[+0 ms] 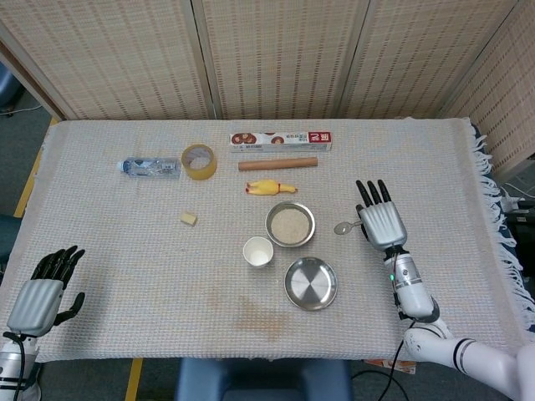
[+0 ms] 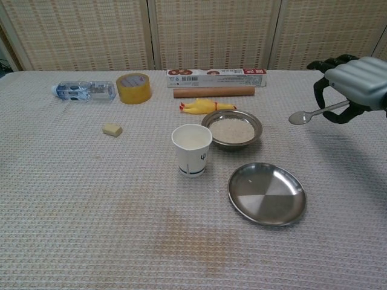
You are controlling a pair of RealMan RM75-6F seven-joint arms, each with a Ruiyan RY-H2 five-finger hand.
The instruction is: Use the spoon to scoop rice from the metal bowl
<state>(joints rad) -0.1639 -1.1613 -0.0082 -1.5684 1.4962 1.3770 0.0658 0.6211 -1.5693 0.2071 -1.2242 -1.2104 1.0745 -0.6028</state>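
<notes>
The right hand [image 2: 354, 84] holds the spoon [image 2: 309, 115] in curled fingers, lifted off the cloth to the right of the metal bowl [image 2: 232, 130], its empty scoop pointing toward the bowl; the chest view shows that lift, while the head view shows the hand back-up with fingers pointing away from the robot. Only the head view shows the left hand [image 1: 42, 292], empty, fingers loosely apart, at the table's near left corner. The bowl is full of white rice [image 1: 289, 223]; the paper cup [image 2: 191, 150] beside it and the steel plate [image 2: 266, 193] nearer the robot hold nothing visible.
</notes>
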